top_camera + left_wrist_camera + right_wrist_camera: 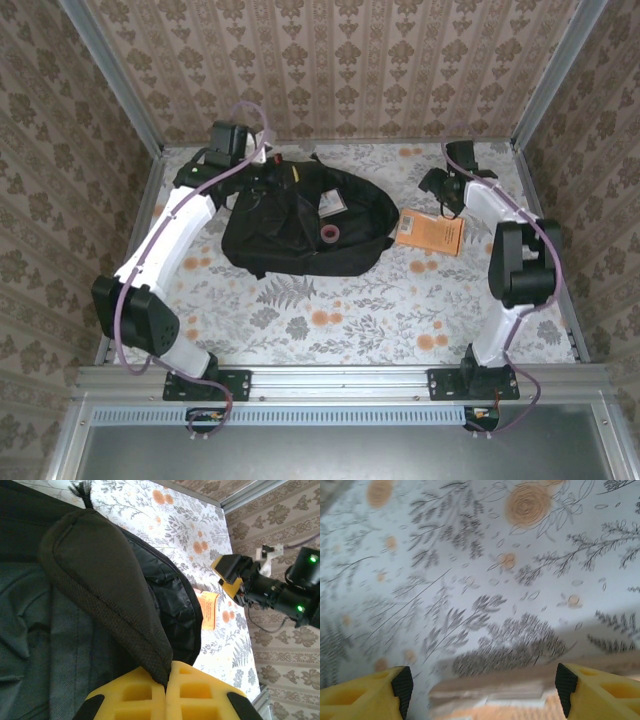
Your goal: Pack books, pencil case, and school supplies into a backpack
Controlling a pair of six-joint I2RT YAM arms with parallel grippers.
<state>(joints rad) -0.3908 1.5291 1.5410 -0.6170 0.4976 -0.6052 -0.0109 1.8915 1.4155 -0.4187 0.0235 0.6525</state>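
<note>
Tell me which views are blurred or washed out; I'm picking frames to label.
Right wrist view: motion blur smears the tablecloth and the book at the bottom. Left wrist view: backpack sharp, far tablecloth washed out at the top. Top view: even light, sharp, only soft shadows.

The black backpack (300, 245) lies in the middle of the surface (350, 310), soft and crumpled, with one padded flap (100, 580) raised. A pink tape roll (330, 234) rests on its fabric. The orange book (430, 232) lies flat just beside its right edge, slightly turned, cover up.
</note>
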